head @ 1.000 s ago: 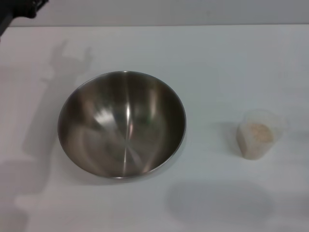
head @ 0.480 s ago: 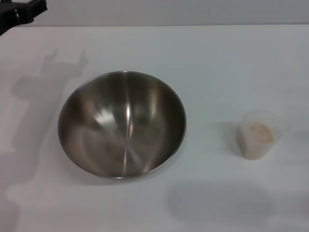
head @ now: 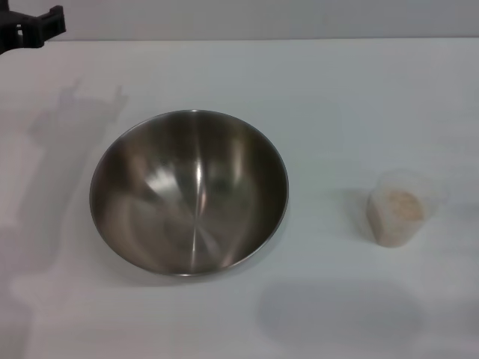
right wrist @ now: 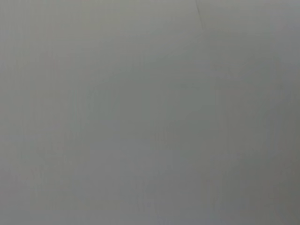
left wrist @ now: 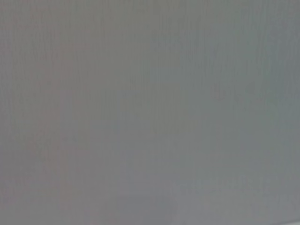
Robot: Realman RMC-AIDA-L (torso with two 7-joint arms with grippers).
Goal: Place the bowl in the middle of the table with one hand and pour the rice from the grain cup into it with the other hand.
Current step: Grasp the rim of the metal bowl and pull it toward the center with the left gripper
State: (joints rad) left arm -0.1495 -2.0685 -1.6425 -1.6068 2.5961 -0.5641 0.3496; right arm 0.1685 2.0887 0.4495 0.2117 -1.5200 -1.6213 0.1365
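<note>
Left gripper (head: 30, 28) shifted leftward at far corner, fingers' state unclear, bowl (head: 188, 192) untouched

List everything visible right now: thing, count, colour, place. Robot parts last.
bowl: 1, shiny steel, upright and empty, left of centre on the table
grain cup: 1, clear plastic, upright, to the right of the bowl, apart from it
rice: 1 portion, beige, inside the grain cup
table: 1, white, fills most of the head view; both wrist views show only plain grey
left gripper: 1, black, far left corner of the head view, above the table
right gripper: not in view
</note>
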